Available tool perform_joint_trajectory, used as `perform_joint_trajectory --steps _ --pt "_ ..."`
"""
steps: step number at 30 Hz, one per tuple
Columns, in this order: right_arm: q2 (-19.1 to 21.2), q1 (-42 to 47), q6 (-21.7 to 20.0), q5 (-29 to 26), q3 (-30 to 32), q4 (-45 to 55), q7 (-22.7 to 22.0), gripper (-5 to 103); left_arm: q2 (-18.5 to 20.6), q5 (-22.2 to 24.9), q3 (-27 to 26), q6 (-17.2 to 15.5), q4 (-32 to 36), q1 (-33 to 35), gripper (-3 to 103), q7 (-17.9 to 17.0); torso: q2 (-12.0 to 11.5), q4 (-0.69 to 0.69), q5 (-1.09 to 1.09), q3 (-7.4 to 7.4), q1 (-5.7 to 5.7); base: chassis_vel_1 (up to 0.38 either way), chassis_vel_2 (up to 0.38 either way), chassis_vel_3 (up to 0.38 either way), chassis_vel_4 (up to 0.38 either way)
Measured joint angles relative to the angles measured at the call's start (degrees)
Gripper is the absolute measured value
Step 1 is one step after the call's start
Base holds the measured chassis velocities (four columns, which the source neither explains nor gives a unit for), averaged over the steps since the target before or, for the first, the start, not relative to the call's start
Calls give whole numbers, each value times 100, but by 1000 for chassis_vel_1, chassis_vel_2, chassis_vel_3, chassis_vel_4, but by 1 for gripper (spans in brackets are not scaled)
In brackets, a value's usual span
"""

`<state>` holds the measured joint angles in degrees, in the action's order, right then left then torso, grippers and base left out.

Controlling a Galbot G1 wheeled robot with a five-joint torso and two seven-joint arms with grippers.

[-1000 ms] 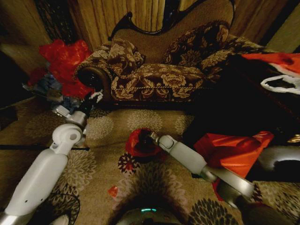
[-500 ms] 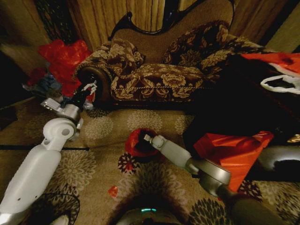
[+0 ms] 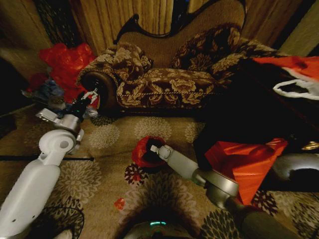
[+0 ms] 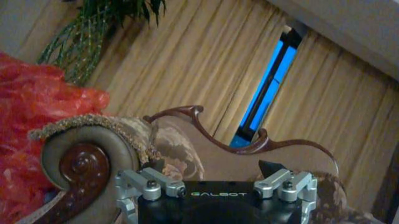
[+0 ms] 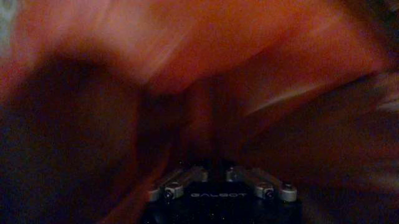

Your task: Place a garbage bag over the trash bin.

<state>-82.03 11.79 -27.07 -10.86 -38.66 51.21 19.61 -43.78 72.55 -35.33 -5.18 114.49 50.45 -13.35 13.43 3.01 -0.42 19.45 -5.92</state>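
On the carpet in the middle of the head view stands the trash bin [image 3: 149, 160], small and dark, with the red garbage bag [image 3: 141, 148] wrapped around its rim and sides. My right gripper [image 3: 152, 148] reaches to the bin's mouth from the right. In the right wrist view, that gripper [image 5: 215, 179] has its jaws drawn together and wrinkled red film [image 5: 249, 56] blurred all around it. My left gripper [image 3: 90, 94] is raised well to the left of the bin, by the sofa's armrest. It is open with nothing in it.
A patterned sofa [image 3: 169, 79] spans the back, its carved armrest scroll [image 4: 81, 163] close to my left gripper. Left of it lies a mound of red plastic [image 3: 67, 62]. A flat red stack [image 3: 246, 159] and a bulky black mass [image 3: 259, 109] stand to the right.
My left arm has risen a little, still by the armrest. My right arm's elbow has shifted left and lower while its gripper stays at the bin's mouth.
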Motion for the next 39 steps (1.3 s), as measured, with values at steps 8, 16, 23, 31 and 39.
perform_joint_trajectory --steps 8,16,23,31,39 --pt "657 -98 -329 -261 27 1117 -21 36 42 0 429 -17 -142 -340 100 -7 3 14 2 -3 2 0 0 0 0" --pt "598 -132 -332 -9 43 1226 9 68 -8 -28 596 -29 -209 -434 100 -37 7 9 0 -6 4 0 0 0 0" --pt "246 334 -109 549 278 637 -265 90 4 -15 461 -32 -174 -298 100 -36 8 11 0 -6 4 0 0 0 0" --pt "144 661 43 1264 537 589 -330 100 -26 -23 432 -30 -170 -199 100 24 8 11 0 -6 5 0 0 0 0" --pt "401 592 18 1358 579 1006 -310 100 -109 -47 577 -26 -218 -283 100 76 8 10 0 -6 4 0 0 0 0"
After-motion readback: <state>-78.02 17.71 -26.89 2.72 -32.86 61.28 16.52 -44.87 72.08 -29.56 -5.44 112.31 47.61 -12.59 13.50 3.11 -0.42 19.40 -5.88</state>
